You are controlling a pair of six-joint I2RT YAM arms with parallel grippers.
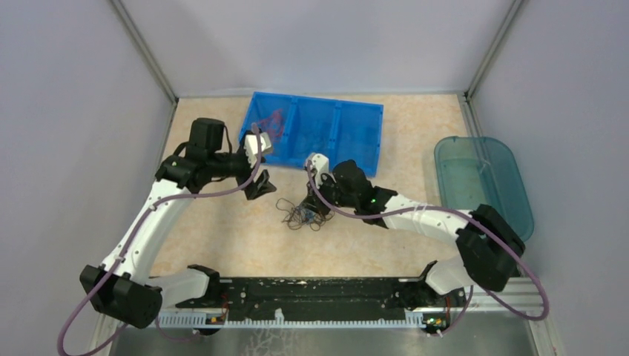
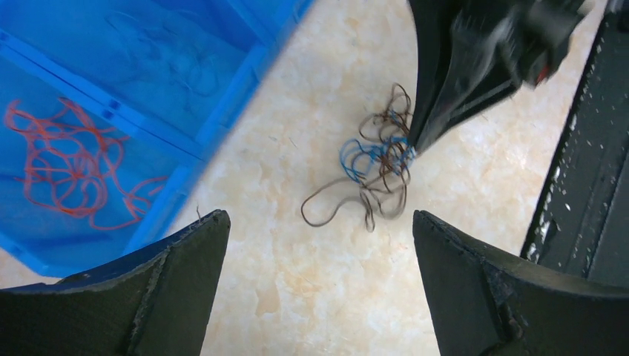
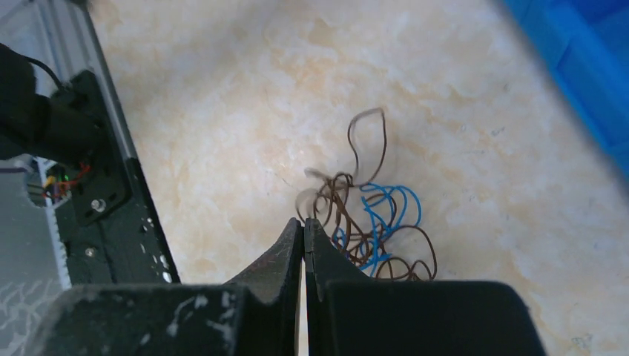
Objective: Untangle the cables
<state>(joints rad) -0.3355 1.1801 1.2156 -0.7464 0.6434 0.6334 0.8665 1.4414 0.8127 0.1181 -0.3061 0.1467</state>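
Left pincer (image 2: 319, 216), cut off below, stood spread; right pincer (image 3: 304, 222) was pressed together at the cables (image 3: 365, 239), any pinched strand impossible to make out.

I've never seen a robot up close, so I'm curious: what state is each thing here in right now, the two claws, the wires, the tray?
left gripper: open wide, holding nothing, above the table.
right gripper: shut, pinching the edge of the brown and blue clump.
brown and blue clump: tangled, hanging from the right gripper.
red cable: loose curls, lying in the blue tray's end compartment.
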